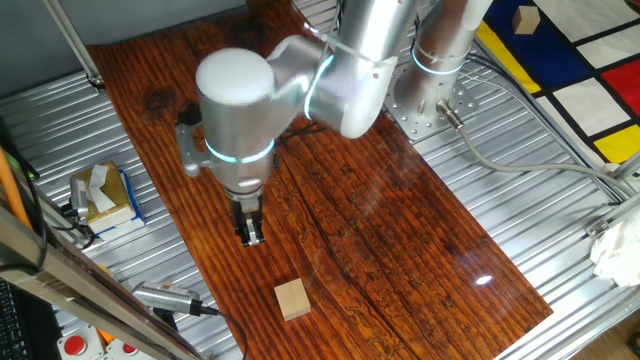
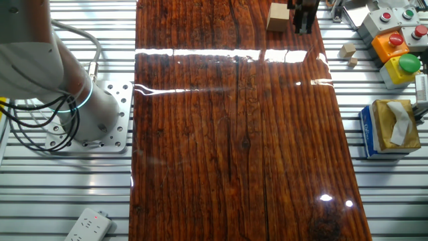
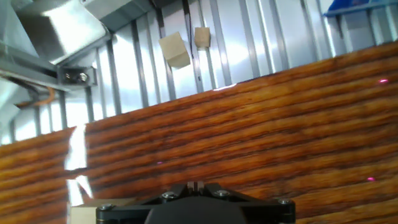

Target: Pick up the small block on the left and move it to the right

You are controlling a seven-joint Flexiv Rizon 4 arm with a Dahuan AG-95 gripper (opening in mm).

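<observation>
nothing of the carrying looks done yet: the small block (image 1: 292, 299) lies flat on the dark wooden board (image 1: 400, 230), alone, and nothing grips it. in the one fixed view the gripper (image 1: 251, 233) hangs over the board near the block, apart from it, pointing down, with bare wood between its tips and the block. the other fixed view shows the same pair at the far end of the board, the small block (image 2: 277, 17) just beside the gripper (image 2: 305, 19), side by side and not touching as far as that small corner of the picture lets me judge.

the jaws seem drawn close together with nothing between them; in the hand view the two black fingertips (image 3: 189, 186) meet at the bottom edge, and a pale corner of the block (image 3: 93, 210) shows low at the left, off to the side of the fingers and not under them.

so all the work is left: the jaws must open, the hand must line up over the block, go down, close on it, lift, and carry it along the board to the right side. two loose wooden cubes (image 3: 183, 46) on the ribbed metal table (image 1: 500, 170), the tissue box (image 1: 107, 195) and the button box (image 2: 394, 47) sit off the board and have no part in this.
</observation>
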